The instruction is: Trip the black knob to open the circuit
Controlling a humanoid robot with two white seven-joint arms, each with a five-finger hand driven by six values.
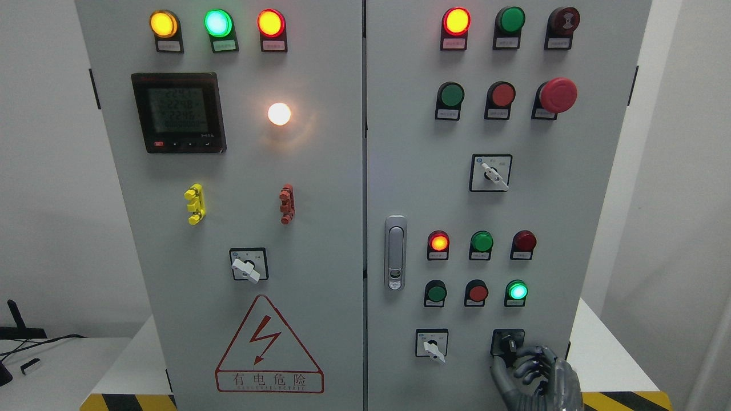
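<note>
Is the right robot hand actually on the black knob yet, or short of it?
Touching. In the head view, the right robot hand has its fingers curled up against the black knob at the cabinet's lower right, with no gap visible between them.

lit lamps [219,23], digital meter [178,112], warning triangle [268,345]

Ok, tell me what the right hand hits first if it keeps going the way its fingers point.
The right hand points up and left at the cabinet door. First in line is the black knob; its fingertips already look on or just short of it, though depth is hard to judge.
</note>
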